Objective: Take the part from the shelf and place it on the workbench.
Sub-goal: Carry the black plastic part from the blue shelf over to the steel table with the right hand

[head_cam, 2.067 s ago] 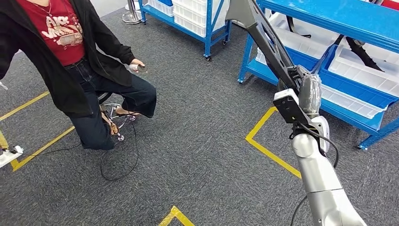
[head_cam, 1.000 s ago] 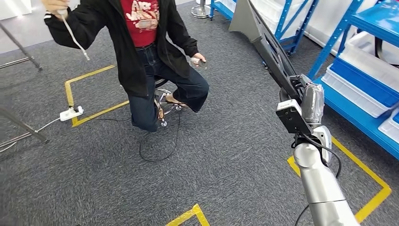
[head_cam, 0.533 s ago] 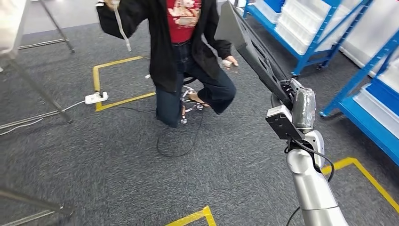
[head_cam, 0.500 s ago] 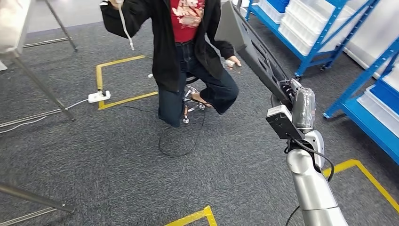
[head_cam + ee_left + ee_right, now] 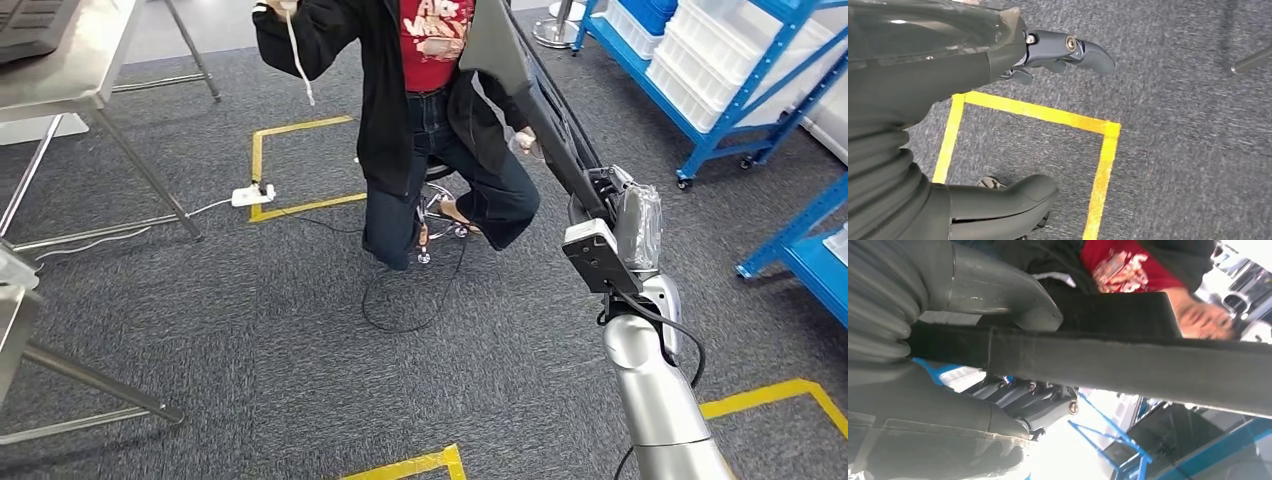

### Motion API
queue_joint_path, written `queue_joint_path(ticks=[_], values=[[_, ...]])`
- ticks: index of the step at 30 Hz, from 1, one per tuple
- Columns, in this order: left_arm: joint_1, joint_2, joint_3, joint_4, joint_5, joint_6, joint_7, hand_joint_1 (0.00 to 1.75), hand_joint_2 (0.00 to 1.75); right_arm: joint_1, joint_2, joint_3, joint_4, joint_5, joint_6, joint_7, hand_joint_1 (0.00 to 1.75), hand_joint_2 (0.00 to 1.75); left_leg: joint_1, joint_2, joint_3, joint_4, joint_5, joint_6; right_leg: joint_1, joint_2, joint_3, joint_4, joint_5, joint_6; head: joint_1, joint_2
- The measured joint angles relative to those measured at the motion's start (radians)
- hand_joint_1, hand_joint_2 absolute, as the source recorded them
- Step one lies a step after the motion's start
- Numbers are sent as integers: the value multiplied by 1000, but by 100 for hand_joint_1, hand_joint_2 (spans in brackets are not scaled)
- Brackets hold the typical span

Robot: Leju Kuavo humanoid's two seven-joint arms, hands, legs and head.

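Part [image 5: 530,95] is a long dark panel, gripped in my right robot hand [image 5: 622,215], thumb on one face and fingers curled under the other, raised off the floor and pointing up and away from me. Left robot hand [image 5: 998,125] hangs over the carpet, fingers apart, holding nothing. Steel table [image 5: 70,70] sits far left. Risk: the panel's far end looks very near the seated person [image 5: 420,110]; swinging toward the table could clip them. A long lever could also twist in my grip.

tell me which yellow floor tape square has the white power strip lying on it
The far yellow tape square beside the seated person; the white power strip rests on its near corner. The near tape corner and right-hand strip carry nothing.
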Motion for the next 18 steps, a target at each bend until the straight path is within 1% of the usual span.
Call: queue_joint_path(ticks=[1, 2, 3, 4, 5, 6, 7, 8, 9, 10, 11, 12, 13, 14, 15, 16, 17, 18], values=[[0, 0, 0, 0, -3, -1, 0, 0, 175, 0, 0, -1, -1, 2, 3, 5, 175, 175, 0, 3, -16, 34, -7, 0, 3, -10, 0, 0, -1, -1, 0, 0], [0, -1, 0, 0, -6, -2, 0, 0, 175, 0, 1, -3, -4, 4, 5, 10, 175, 175, 0, 6, -13, 30, 3, 1, 4, -20, 0, 0, -1, -2, 0, 0], [0, -1, 0, 1, -8, -2, 0, 0, 175, 0, 2, -5, -7, 6, 8, 15, 175, 175, 0, 11, 12, -13, 28, 4, 6, -30, 1, 0, -2, -2, 0, 0], [0, 0, 0, 1, -10, -3, 0, 0, 175, 0, 2, -8, -12, 7, 11, 18, 175, 175, -1, 26, 51, -80, 57, 8, 7, -39, 2, 0, -3, -2, 0, 0], [-2, 0, 0, 0, -11, -3, 0, 0, 175, 0, 2, -11, -16, 8, 13, 20, 175, 175, -5, 48, 89, -147, 79, 13, 12, -47, 3, 1, -5, 0, 0, 0], [-4, 1, 0, 0, -11, -3, 0, 0, 175, 0, 2, -16, -19, 8, 15, 22, 175, 175, -8, 63, 117, -197, 93, 18, 16, -55, 3, 2, -7, 3, 1, 0], [-6, 1, 0, 0, -12, -3, 0, 0, 175, 0, 2, -20, -21, 7, 17, 22, 175, 175, -13, 73, 131, -224, 97, 23, 20, -62, 3, 2, -8, 6, 2, 0], [-7, 1, 1, 0, -12, -3, 0, 0, 175, 0, 2, -23, -22, 6, 18, 23, 175, 175, -17, 71, 133, -232, 96, 26, 23, -71, 4, 2, -9, 10, 3, 0], [-8, 1, 2, 0, -12, -3, 0, 0, 175, -1, 3, -24, -22, 5, 19, 23, 175, 175, -18, 59, 131, -234, 98, 31, 23, -79, 5, 0, -10, 13, 4, 0], [-7, 0, 3, 0, -13, -3, 0, 0, 175, -1, 3, -25, -23, 5, 20, 23, 175, 175, -18, 50, 133, -239, 102, 37, 22, -75, 4, 4, -14, 18, 4, 0], [-9, 0, 4, 0, -13, -2, 0, 0, 175, -1, 4, -26, -23, 5, 20, 22, 175, 175, -16, 41, 136, -245, 106, 44, 20, -58, -2, 18, -23, 21, 5, 0], [-11, -1, 4, -1, -13, -2, 0, 0, 175, -1, 4, -27, -24, 5, 21, 22, 175, 175, -13, 32, 139, -251, 111, 51, 18, -34, -15, 49, -40, 21, 5, 0], [-14, -1, 5, -1, -13, -1, 0, 0, 175, -1, 3, -30, -25, 5, 21, 22, 175, 175, -10, 22, 140, -254, 115, 56, 14, -6, -41, 102, -66, 20, 7, 0], [-18, -1, 5, -2, -13, 0, 0, 0, 175, -1, 3, -34, -25, 5, 21, 22, 175, 175, -9, 11, 139, -255, 117, 59, 12, 11, -73, 169, -94, 17, 8, 0], [-20, -1, 5, -3, -13, 0, 1, 0, 175, -1, 2, -37, -25, 6, 21, 22, 175, 175, -9, -2, 138, -255, 117, 60, 10, 19, -105, 234, -116, 17, 9, 0], [-21, -1, 5, -3, -14, 0, 2, 0, 175, -1, 2, -40, -24, 7, 21, 22, 175, 175, -9, -15, 137, -254, 118, 59, 8, 22, -127, 278, -127, 21, 9, 0], [-22, -1, 6, -3, -15, 0, 5, 0, 175, -2, 2, -43, -24, 8, 21, 22, 175, 175, -9, -28, 137, -254, 119, 58, 5, 23, -132, 283, -121, 29, 9, 0], [-22, -1, 6, -3, -16, 0, 8, 0, 175, -5, 0, -45, -24, 8, 21, 22, 175, 175, -7, -40, 137, -253, 120, 56, 1, 24, -116, 247, -100, 41, 9, 0]])
